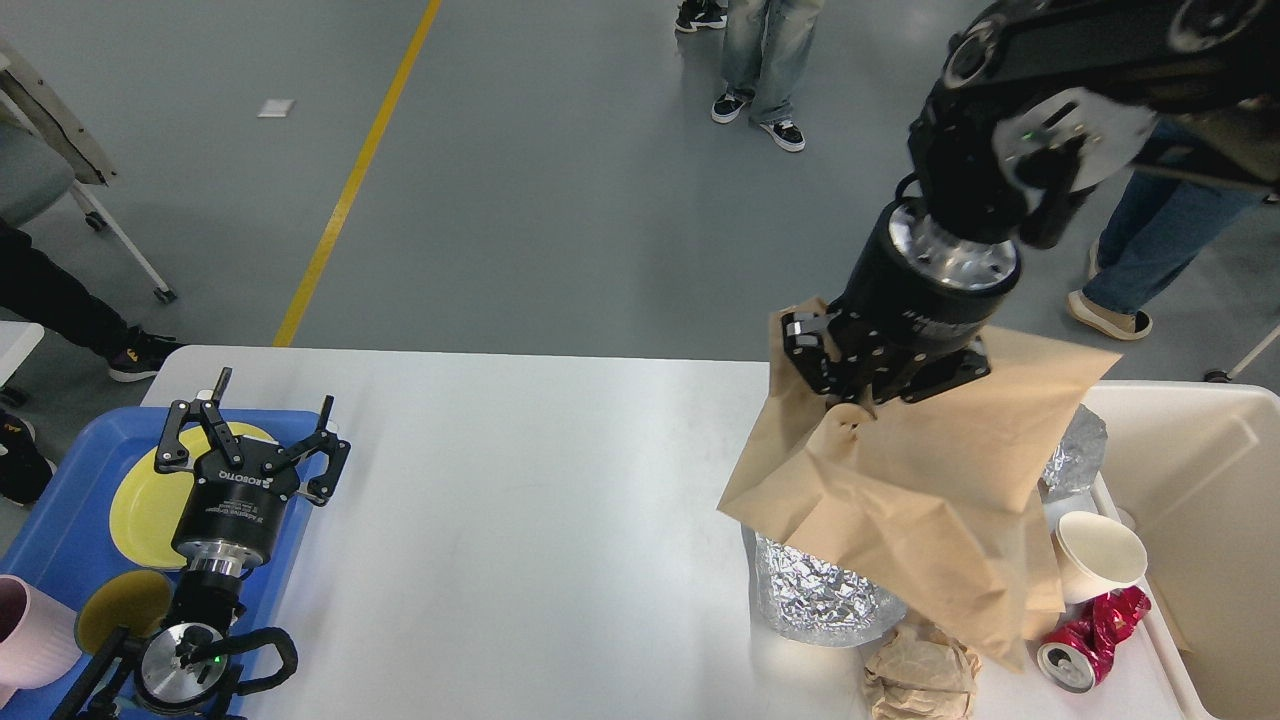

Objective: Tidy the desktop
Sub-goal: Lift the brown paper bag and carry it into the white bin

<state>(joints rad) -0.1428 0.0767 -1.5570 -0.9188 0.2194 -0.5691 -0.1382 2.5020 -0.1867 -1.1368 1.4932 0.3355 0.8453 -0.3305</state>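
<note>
— While my right gripper (850,385) hung over the right part of the desktop (520,500), what did it have?

— A brown paper bag (920,480). My fingers were closed on its upper edge, pinching the paper, and the bag hung from them, crumpled and slanted, its lower corner down near the front edge of the table.

— And what lay under it?

— A lump of crinkled aluminium foil (815,595) stood on the white top, partly hidden by the bag. A second piece of foil (1078,455) showed behind the bag's right side. A crumpled wad of brown paper (920,675) lay at the front edge, a crushed red can (1085,640) on its side just beside it, and a white paper cup (1100,555) sat tilted just behind the can.

— Where was the bin?

— A cream plastic bin (1200,520) stood at the right end of the desktop, close beside the cup and can.

— Your other arm?

— My left gripper (250,430) hovered over the blue tray (60,500) at the left end, fingers spread wide, holding nothing. Beneath it on the tray lay a yellow plate (145,500), with a smaller yellow dish (120,605) nearer me and a pink cup (35,635) at the left margin.

— And the desktop itself?

— It filled the lower view, its middle stretching white between tray and litter.
</note>
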